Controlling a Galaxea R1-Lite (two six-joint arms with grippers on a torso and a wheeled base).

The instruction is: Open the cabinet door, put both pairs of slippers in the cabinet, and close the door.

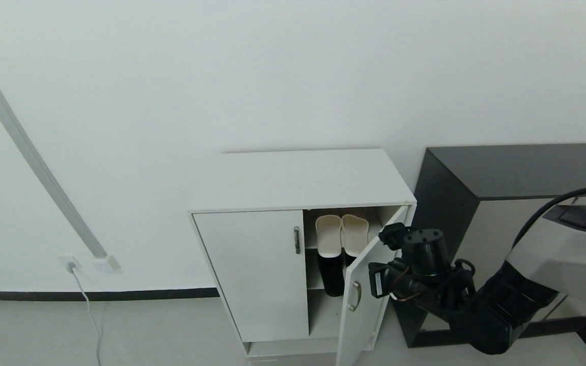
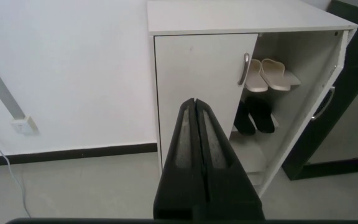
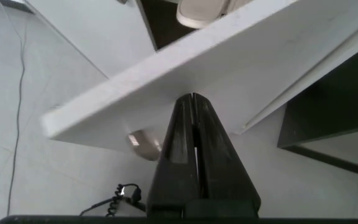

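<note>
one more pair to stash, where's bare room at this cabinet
Bare: bottom shelf under the black slippers, and the cabinet top. Crowded: upper shelf, cream slippers; the part-open right door and right pincer narrow the opening.

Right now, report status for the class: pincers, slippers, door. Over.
Left pincer shut, off from the cabinet. Right pincer shut, tip at the half-open right door. Cream slippers and black slippers shelved inside. Over.

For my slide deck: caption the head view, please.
Right gripper at the half-open cabinet door, cream slippers and black slippers shelved inside.
</note>
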